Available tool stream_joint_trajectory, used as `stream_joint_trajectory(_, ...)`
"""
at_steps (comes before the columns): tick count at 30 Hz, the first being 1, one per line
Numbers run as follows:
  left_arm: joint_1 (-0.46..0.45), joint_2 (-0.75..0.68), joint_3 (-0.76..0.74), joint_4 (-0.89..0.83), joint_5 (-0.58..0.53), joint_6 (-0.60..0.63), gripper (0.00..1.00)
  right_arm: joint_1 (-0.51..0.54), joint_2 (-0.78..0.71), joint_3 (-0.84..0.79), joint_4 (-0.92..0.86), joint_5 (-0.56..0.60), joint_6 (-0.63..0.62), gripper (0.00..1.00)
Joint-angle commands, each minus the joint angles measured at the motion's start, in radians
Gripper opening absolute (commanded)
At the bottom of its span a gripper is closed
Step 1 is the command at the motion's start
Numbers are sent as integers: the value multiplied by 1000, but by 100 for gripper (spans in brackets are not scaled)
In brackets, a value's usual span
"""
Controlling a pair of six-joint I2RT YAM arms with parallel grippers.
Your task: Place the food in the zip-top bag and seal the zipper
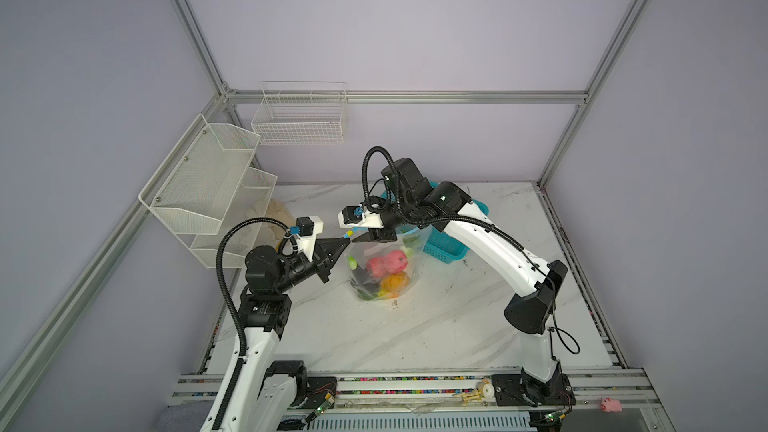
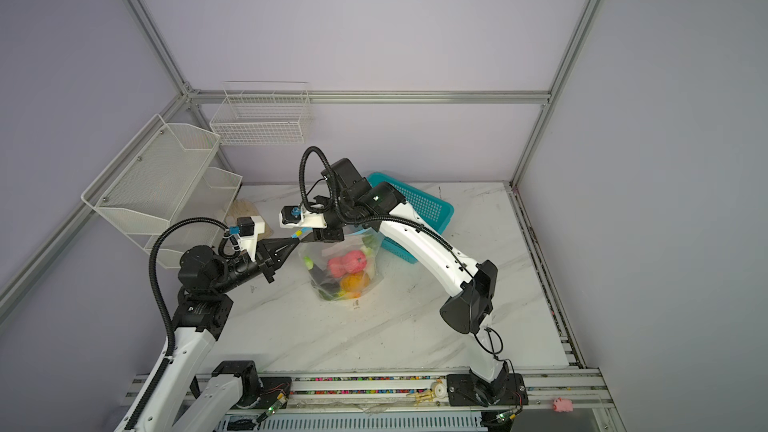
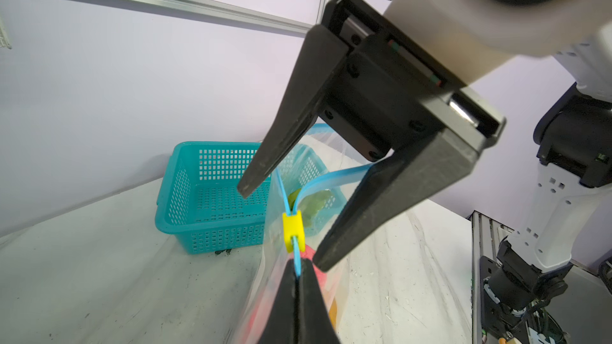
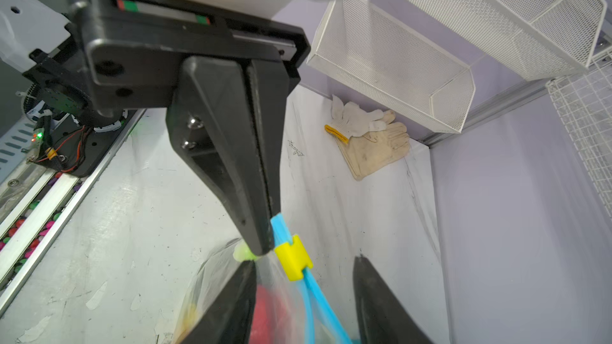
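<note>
Slider straddled, zipper not yet drawn shut.

The left gripper (image 3: pixel 298 268) had its fingers pinched tight on the zipper (image 3: pixel 334 178) just beside the yellow slider (image 3: pixel 293 229). The right gripper (image 3: pixel 281 225) straddled that slider, fingers apart and not touching it. It probably needed to clamp the slider squarely, then pull along the taut strip. The food (image 1: pixel 386 265) sat inside the zip-top bag (image 1: pixel 363 257) standing on the table (image 1: pixel 415 338), with the teal basket (image 3: pixel 205 200) behind.

Food (image 1: pixel 386 265) lies in zip-top bag (image 1: pixel 360 249), central on table (image 1: pixel 415 338); basket (image 1: pixel 445 248) behind, to its right; gloves (image 1: pixel 277 210) rear left, under rack (image 1: pixel 208 193).
</note>
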Motion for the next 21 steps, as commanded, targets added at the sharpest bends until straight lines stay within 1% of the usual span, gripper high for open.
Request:
stream_joint_trajectory(1,-10,-21,28,-11,-2,46,0,8,-7,31,-83,10,-43,41)
stream_joint_trajectory(6,-11,-23,36,-29,-5,61,0,8,-11,31,-89,31,-52,33)
stream_joint_trajectory(8,-10,-21,41,-32,-11,63,0,8,-11,32,-92,39,-56,28)
stream_joint_trajectory(10,-11,-17,45,-39,-14,68,0,8,-13,32,-94,42,-61,25)
stream_joint_trajectory(12,-13,-14,50,-46,-15,73,0,8,-14,32,-94,46,-64,20)
stream_joint_trajectory(16,-13,-5,56,-56,-23,84,0,8,-17,32,-88,49,-66,14)
stream_joint_trajectory(17,-13,-2,59,-57,-23,86,1,8,-18,32,-85,49,-67,14)
stream_joint_trajectory(18,-14,0,60,-56,-21,87,8,7,-17,31,-84,49,-68,12)
stream_joint_trajectory(19,-14,4,62,-56,-15,86,12,8,-17,31,-82,49,-69,10)
stream_joint_trajectory(21,-14,9,69,-56,-7,87,21,7,-17,31,-77,49,-69,9)
